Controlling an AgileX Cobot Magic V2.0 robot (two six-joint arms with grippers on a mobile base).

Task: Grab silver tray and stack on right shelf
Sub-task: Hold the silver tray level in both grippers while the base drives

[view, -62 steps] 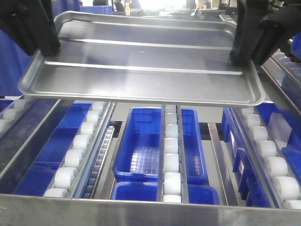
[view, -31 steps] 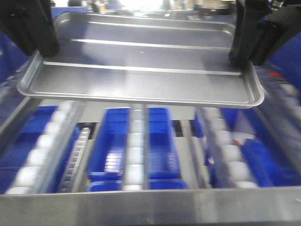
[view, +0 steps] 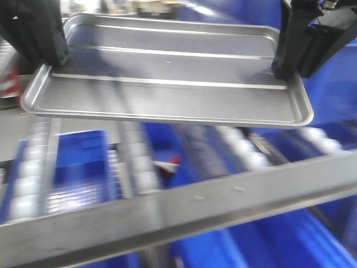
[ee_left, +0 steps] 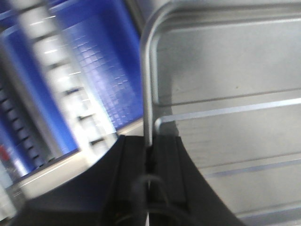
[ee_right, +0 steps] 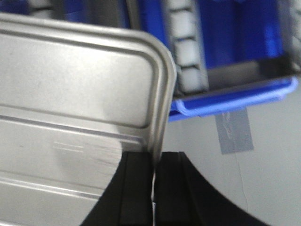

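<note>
The silver tray (view: 167, 84) hangs level in the air, held at both short ends. My left gripper (view: 53, 61) is shut on its left rim, and the left wrist view shows the black fingers (ee_left: 134, 160) pinching that rim beside the tray floor (ee_left: 225, 84). My right gripper (view: 284, 70) is shut on the right rim; the right wrist view shows the rim clamped at the gripper (ee_right: 154, 160) near the tray corner (ee_right: 70, 84). Below the tray lies a blurred roller shelf with a flat steel front bar (view: 184, 206). I cannot tell whether it is the right shelf.
Blue bins (view: 78, 167) sit under the white roller rails (view: 245, 151). A small red and white item (view: 167, 164) lies between rails. In the right wrist view a blue bin (ee_right: 235, 94) overhangs grey floor with a strip of grey tape (ee_right: 233, 132).
The rack below has swept to the left in the view and blurred, and its front bar now runs slanted. The tray and both grippers keep their place in the picture.
</note>
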